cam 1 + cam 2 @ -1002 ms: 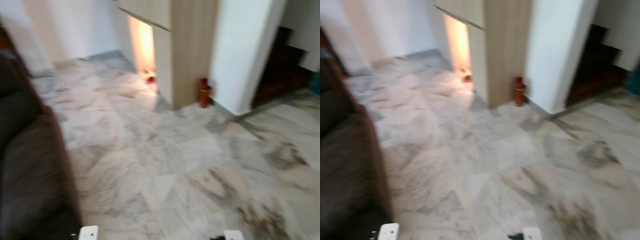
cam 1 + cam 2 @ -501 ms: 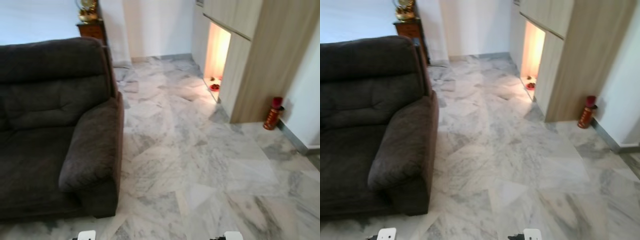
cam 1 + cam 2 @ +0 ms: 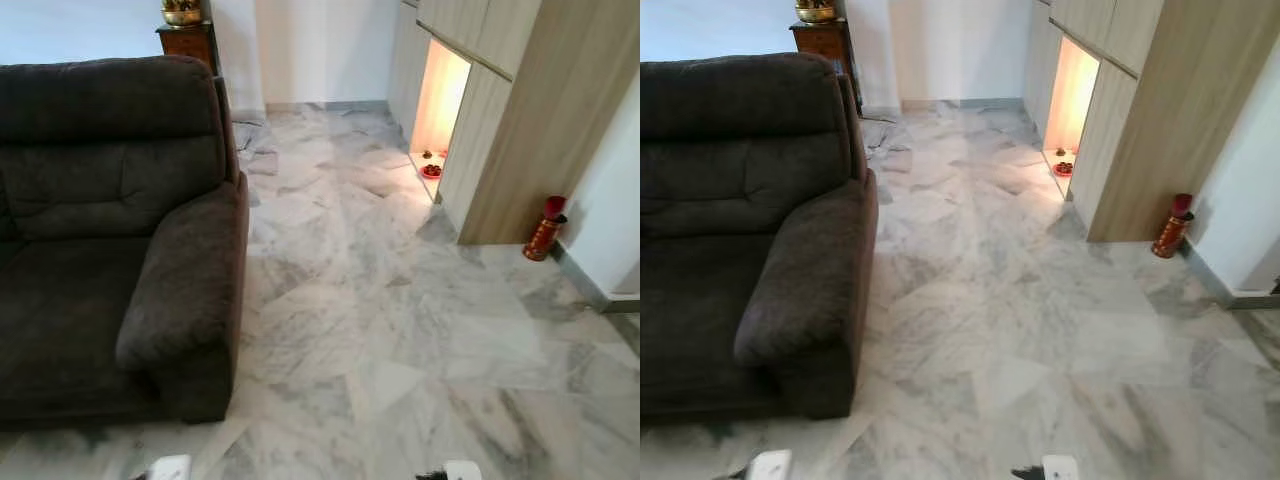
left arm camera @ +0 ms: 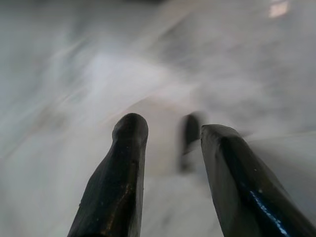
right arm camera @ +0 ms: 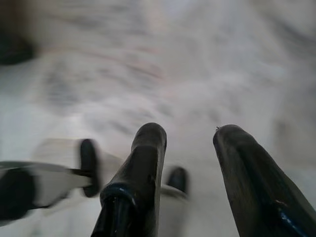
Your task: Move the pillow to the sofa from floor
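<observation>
Two grippers sit low in your view, at 7 and 5 o'clock in the head views. Only white arm parts poke in at the bottom edge there; the rest is cut off. Left gripper (image 4: 168,131): fingers apart, nothing between them, blurred marble floor (image 3: 400,300) below. Right gripper (image 5: 190,133): fingers likewise apart and empty, over blurred floor. A white-and-black shape lies beyond the right fingers in the wrist view; too smeared to name.

Pillow: you cannot place it from these views. Sofa (image 3: 110,230) fills 9 o'clock, dark brown, its left part cut by the frame edge, and no cushion can be picked out on the seat you can see. The near armrest (image 3: 185,285) borders the open floor.

At 2 o'clock, a wooden cabinet (image 3: 520,130) with a lit niche (image 3: 440,100); small red items on the niche floor are too small to identify. A red canister (image 3: 545,228) stands just beside the cabinet's corner. At 11 o'clock, a dark wooden stand (image 3: 188,42) behind the sofa carries a gold object cut off at the top.

Against half a second ago: the whole picture has slid slightly, so the camera moved; sofa and cabinet keep their relation. A second ago the view was blurred and aimed further right.
</observation>
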Controlling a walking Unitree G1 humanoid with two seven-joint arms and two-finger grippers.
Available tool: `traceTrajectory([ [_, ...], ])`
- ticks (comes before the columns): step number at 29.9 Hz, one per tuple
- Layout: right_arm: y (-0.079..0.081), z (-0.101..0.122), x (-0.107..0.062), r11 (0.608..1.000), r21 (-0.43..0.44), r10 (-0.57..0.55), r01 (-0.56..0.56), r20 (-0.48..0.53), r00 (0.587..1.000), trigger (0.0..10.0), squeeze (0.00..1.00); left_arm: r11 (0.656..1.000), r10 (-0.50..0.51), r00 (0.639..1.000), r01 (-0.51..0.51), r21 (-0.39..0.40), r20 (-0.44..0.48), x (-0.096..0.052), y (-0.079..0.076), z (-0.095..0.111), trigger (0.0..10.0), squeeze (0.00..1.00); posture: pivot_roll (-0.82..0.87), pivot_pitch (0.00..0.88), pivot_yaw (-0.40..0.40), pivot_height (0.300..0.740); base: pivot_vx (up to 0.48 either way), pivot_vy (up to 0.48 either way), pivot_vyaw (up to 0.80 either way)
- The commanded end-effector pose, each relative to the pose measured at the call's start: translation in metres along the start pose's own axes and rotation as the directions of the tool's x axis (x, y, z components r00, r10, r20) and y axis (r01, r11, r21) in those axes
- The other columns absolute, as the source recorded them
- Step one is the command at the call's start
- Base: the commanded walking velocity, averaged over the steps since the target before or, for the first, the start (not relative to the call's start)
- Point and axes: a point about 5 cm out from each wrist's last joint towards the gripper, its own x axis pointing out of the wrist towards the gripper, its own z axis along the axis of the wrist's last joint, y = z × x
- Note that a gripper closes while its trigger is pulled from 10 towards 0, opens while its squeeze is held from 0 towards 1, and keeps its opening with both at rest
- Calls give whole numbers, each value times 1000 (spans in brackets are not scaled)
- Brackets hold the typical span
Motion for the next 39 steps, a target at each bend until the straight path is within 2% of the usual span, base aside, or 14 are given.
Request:
traceTrajectory([
  [1,5,2,1,1000,23,20,-20,3,1000,10000,0,1000,-19,1000,19,-16,-22,0,-5,-5,10000,0,102,0,-2,740,0,0,0],
  [3,6,2,1,999,28,30,-30,5,1000,10000,0,1000,-16,1000,15,-16,-22,0,-4,-6,10000,0,103,0,-1,740,0,0,0],
  [4,1,15,2,1000,-12,11,-11,16,1000,10000,0,1000,-13,1000,12,-10,-26,0,-4,-6,10000,0,105,0,-1,740,0,0,0],
  [7,0,29,3,999,23,30,-30,38,999,10000,0,1000,-27,999,27,8,-35,0,-4,-6,10000,0,104,0,0,740,0,0,0],
  [13,3,38,4,998,56,40,-43,55,998,10000,0,1000,-25,999,25,5,-36,-1,-4,-7,10000,0,100,0,2,740,0,0,0],
  [15,3,41,5,999,35,33,-35,53,998,10000,0,999,-23,999,24,32,-37,-1,-4,-7,10000,0,100,0,3,740,0,0,0],
  [18,2,49,5,998,55,24,-28,66,998,10000,0,994,-16,999,19,104,-30,0,-3,-5,10000,0,100,0,3,740,0,0,0],
  [22,2,59,5,998,61,7,-12,82,997,10000,0,994,0,1000,3,109,-22,2,6,9,10000,0,97,0,6,740,0,0,0],
  [27,1,52,5,999,51,7,-11,71,997,10000,0,994,-2,999,6,107,-33,2,7,8,10000,0,99,0,8,740,0,0,0],
  [34,2,58,5,1000,-5,1,0,85,996,10000,0,994,0,999,4,108,-38,2,8,8,10000,0,101,0,10,740,0,228,107],
  [38,3,59,5,1000,21,7,-9,90,996,10000,0,994,0,999,4,111,-38,2,8,9,10000,0,103,0,11,740,0,277,800],
  [39,2,58,5,999,52,1,-6,90,996,10000,0,994,-3,999,7,113,-40,2,8,9,10000,0,105,0,12,740,0,285,0],
])
